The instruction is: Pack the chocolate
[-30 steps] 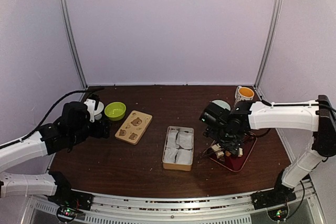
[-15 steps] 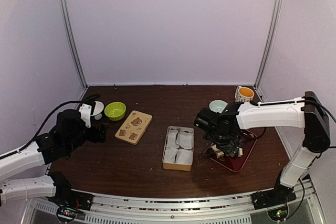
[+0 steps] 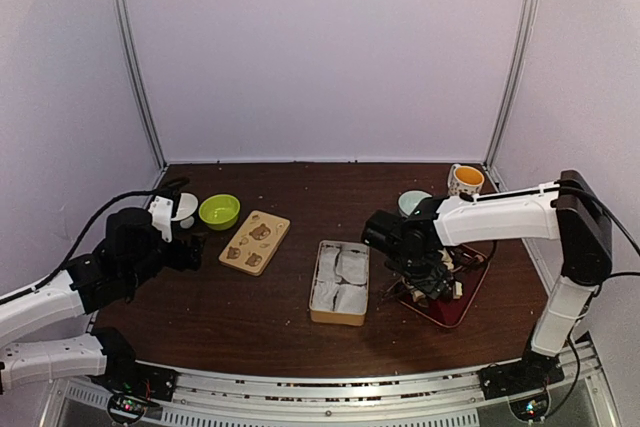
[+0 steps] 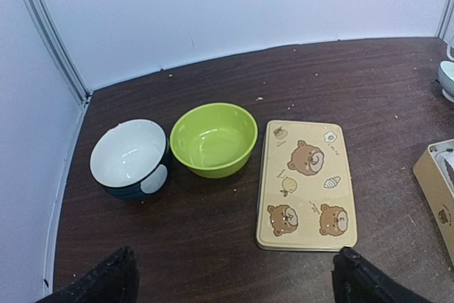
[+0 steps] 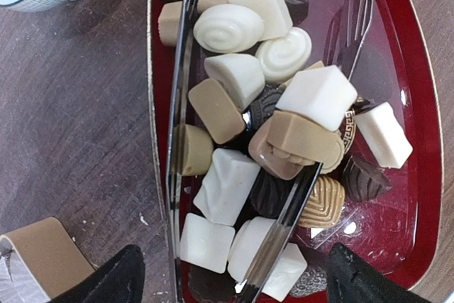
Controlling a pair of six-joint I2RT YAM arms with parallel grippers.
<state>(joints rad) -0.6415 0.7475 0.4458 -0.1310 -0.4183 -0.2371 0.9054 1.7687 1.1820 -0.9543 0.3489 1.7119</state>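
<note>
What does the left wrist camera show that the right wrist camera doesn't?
Only the left wrist view: a green bowl, a dark bowl with a white inside beside it, and the flat bear-print lid. Only the right wrist view: the red tray piled with white, tan and dark chocolates, with a metal utensil lying across them. Both: the dark wooden table, a corner of the tan box, and the edge of what looks like the same pale bowl.
</note>
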